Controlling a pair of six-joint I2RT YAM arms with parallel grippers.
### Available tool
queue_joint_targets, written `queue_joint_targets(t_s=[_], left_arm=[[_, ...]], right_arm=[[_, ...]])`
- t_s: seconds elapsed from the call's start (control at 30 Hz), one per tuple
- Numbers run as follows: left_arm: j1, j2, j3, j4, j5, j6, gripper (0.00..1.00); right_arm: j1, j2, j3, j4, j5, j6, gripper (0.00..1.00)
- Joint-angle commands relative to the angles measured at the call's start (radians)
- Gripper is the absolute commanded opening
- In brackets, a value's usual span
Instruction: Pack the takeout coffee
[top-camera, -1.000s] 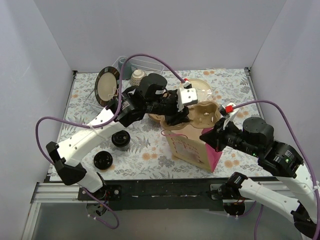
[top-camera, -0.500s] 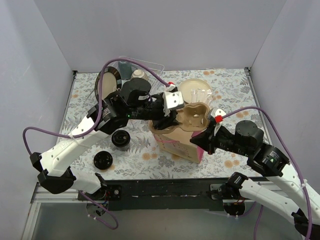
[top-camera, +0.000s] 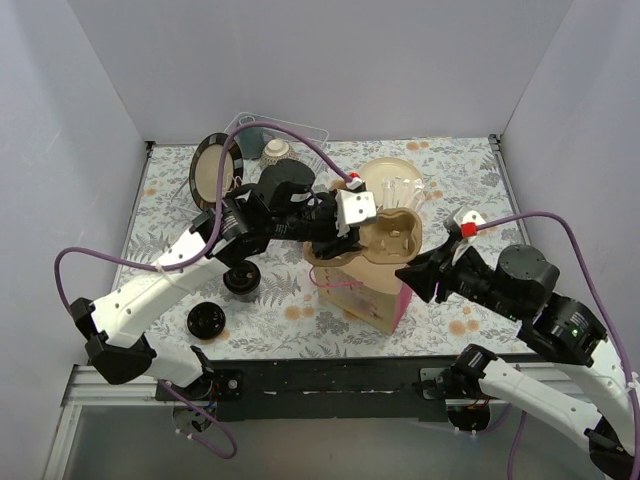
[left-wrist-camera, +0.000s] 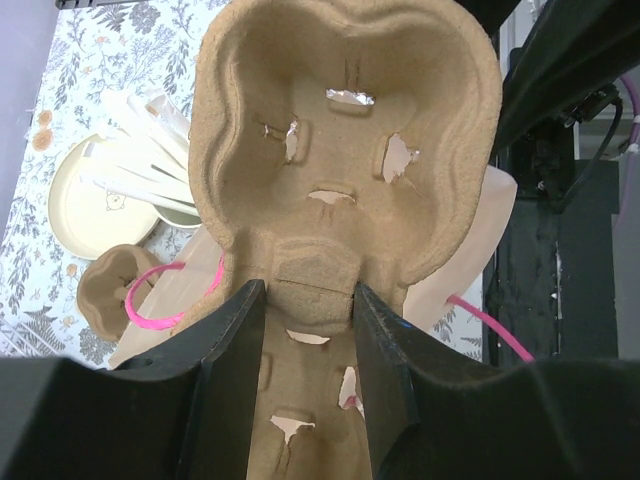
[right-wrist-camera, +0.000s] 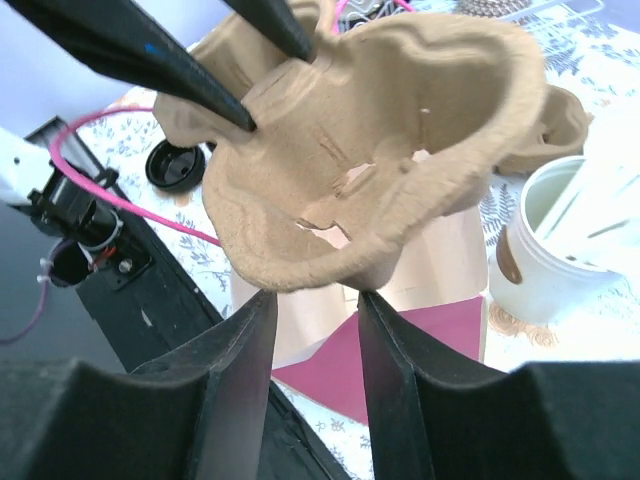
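Note:
My left gripper (top-camera: 345, 235) is shut on the middle ridge of a brown pulp cup carrier (top-camera: 388, 240), held empty over the mouth of a paper bag (top-camera: 372, 300) with pink sides and pink handles. In the left wrist view the fingers (left-wrist-camera: 232, 340) clamp the carrier (left-wrist-camera: 345, 150). My right gripper (top-camera: 415, 275) is open just under the carrier's near rim (right-wrist-camera: 330, 265), with the bag (right-wrist-camera: 410, 350) behind it. A takeout coffee with a black lid (top-camera: 241, 277) stands left of the bag. A second black-lidded round (top-camera: 206, 320) lies nearer the front; I cannot tell whether it is a cup or a loose lid.
A dish rack at the back left holds a dark-rimmed plate (top-camera: 212, 172) and a grey ceramic cup (top-camera: 276, 152). A cream plate with white cutlery (top-camera: 395, 180) sits behind the bag. A white tub (right-wrist-camera: 560, 235) and a small brown carrier piece (left-wrist-camera: 110, 290) stand beside the bag.
The left arm has carried the carrier to the left, and the bag has shifted left under it. The right gripper has stayed beside the bag's right side and drawn back slightly.

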Motion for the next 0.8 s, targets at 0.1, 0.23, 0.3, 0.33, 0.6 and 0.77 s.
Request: queue_joint_targets(t_s=[0.1, 0.23, 0.3, 0.33, 0.6, 0.77], left_arm=[[-0.001, 0.027, 0.017, -0.001, 0.002, 0.084, 0.0], [-0.003, 0.026, 0.01, 0.03, -0.003, 0.09, 0.0], [0.0, 0.032, 0.01, 0.027, -0.003, 0.099, 0.0], [0.0, 0.035, 0.004, 0.022, -0.001, 0.104, 0.0], [0.005, 0.034, 0.008, -0.036, -0.003, 0.156, 0.0], [0.007, 0.037, -0.002, -0.044, 0.022, 0.168, 0.0]], right_arm=[[0.004, -0.095, 0.034, -0.021, 0.085, 0.22, 0.44], [0.004, -0.187, 0.006, 0.011, 0.135, 0.353, 0.43], [0.004, -0.199, 0.014, -0.011, 0.191, 0.454, 0.43], [0.004, -0.187, 0.03, -0.043, 0.274, 0.487, 0.43], [0.004, 0.067, 0.32, -0.551, 0.576, 0.864, 0.48], [0.004, 0.175, 0.351, -0.473, 0.561, 0.881, 0.48]])
